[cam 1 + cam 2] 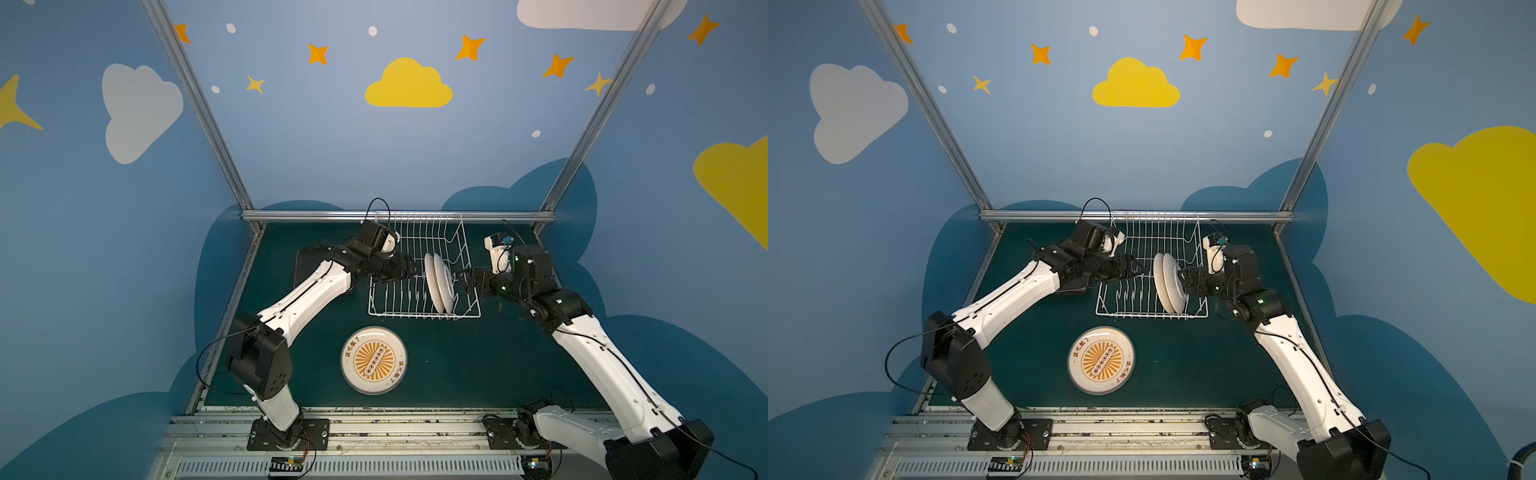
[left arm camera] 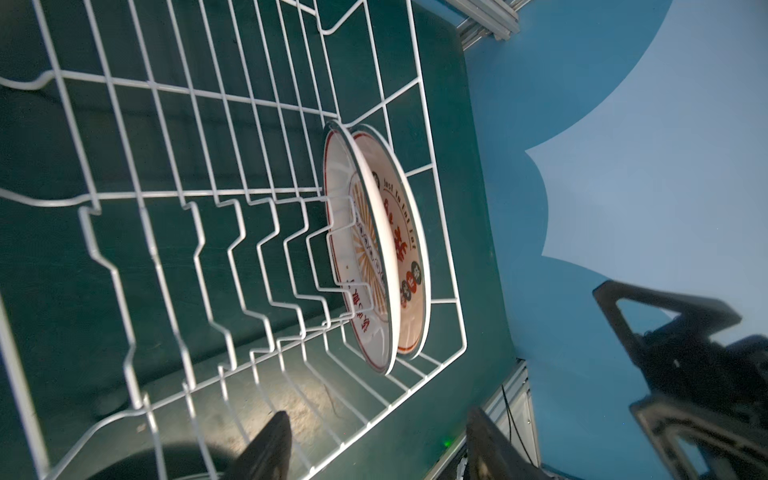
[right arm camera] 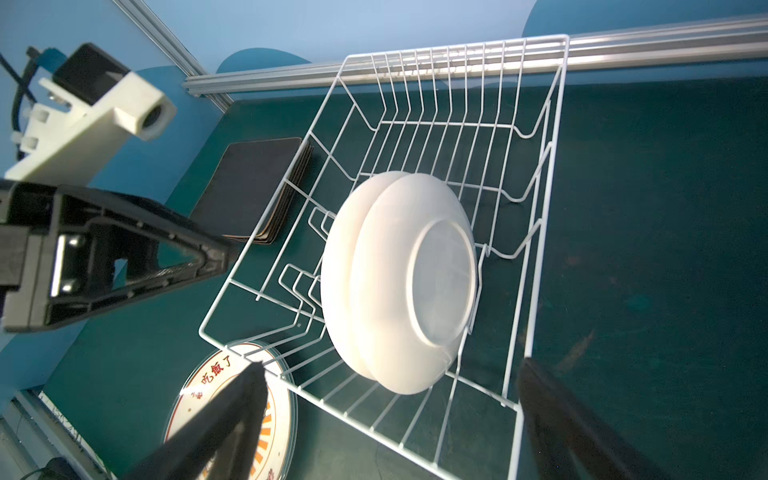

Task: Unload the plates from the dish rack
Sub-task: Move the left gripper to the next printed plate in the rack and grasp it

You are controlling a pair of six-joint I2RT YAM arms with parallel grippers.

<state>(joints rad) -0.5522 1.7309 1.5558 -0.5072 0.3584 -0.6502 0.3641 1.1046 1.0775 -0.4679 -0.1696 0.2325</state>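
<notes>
rack: white wire dish rack [image 1: 395, 291] [image 1: 1125, 291] is sitting at the back of the dark green surface [image 1: 478, 365], against the rear aluminium rail.
plates in rack: two round white plates [image 1: 438, 282] [image 1: 1169, 282] are standing on edge between the tines, towards the rack's right end, one right behind the other and overlapping.
plate faces: in the left wrist view the nearer one [image 2: 357, 249] is showing an orange sunburst, the one behind [image 2: 409, 249] red-black characters. The right wrist view is showing only their plain white backs [image 3: 399, 282].
unloaded round: a round white plate with an orange sunburst centre [image 1: 374, 359] [image 1: 1101, 359] is lying flat, face up, on the surface in front of the rack.
unloaded square: a stack of square black-backed plates [image 3: 253, 187] is lying face down just beside the rack's left side.
left hand: left hand [image 1: 409, 270] [image 2: 378, 411] is hovering over the rack's left half, pointing at the plate faces, fingers partly apart, gripping nothing.
right hand: right hand [image 1: 461, 276] [image 3: 390, 363] is sitting at the rack's right wall, near the plate backs, fingers spread wide, gripping nothing. Can't tell if it's touching.
</notes>
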